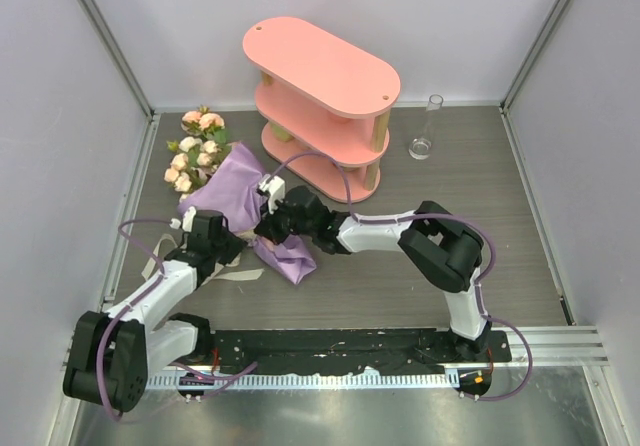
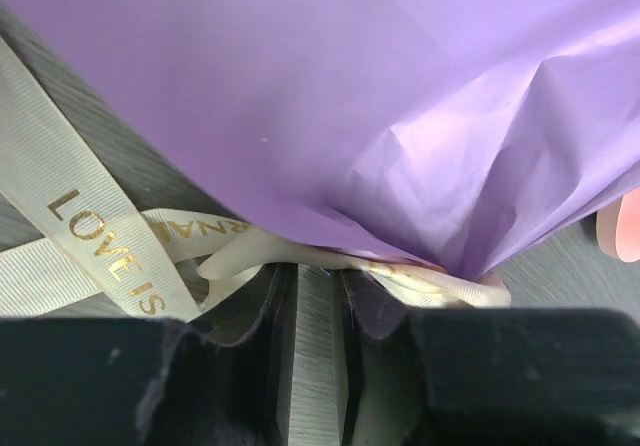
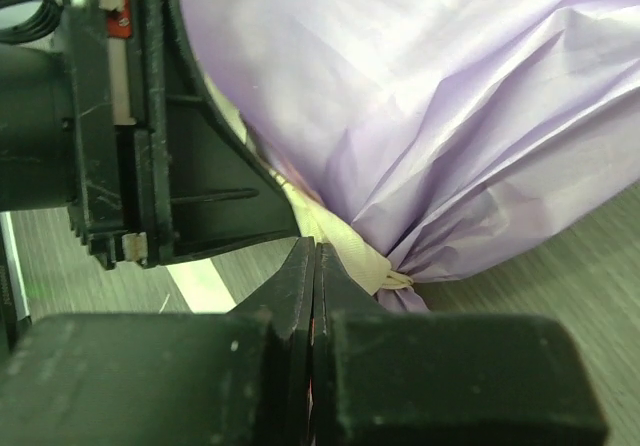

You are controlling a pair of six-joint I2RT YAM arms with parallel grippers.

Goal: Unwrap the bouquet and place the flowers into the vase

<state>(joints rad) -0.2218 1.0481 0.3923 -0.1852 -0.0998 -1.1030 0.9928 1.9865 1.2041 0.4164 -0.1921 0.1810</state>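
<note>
The bouquet (image 1: pixel 238 194) lies on its side left of centre, its purple paper cone (image 2: pixel 380 96) pinched in at a cream ribbon (image 2: pixel 90 226) printed in gold. Pale pink and cream flowers (image 1: pixel 194 152) stick out at the far-left end. My left gripper (image 2: pixel 312 271) sits at the tied waist, jaws a narrow slit apart with bare table showing between them. From the other side my right gripper (image 3: pixel 315 246) meets the same knot, jaws pressed flat together. The ribbon (image 3: pixel 350 256) runs past its tip, and nothing shows between them. The vase (image 1: pixel 424 132) stands clear and empty at the back right.
A pink three-tier oval shelf (image 1: pixel 320 96) stands at the back centre, close behind the bouquet. Loose ribbon tails (image 1: pixel 235 274) trail on the table near the left arm. The two gripper heads nearly touch at the knot (image 1: pixel 255 234). Walls enclose the table on three sides.
</note>
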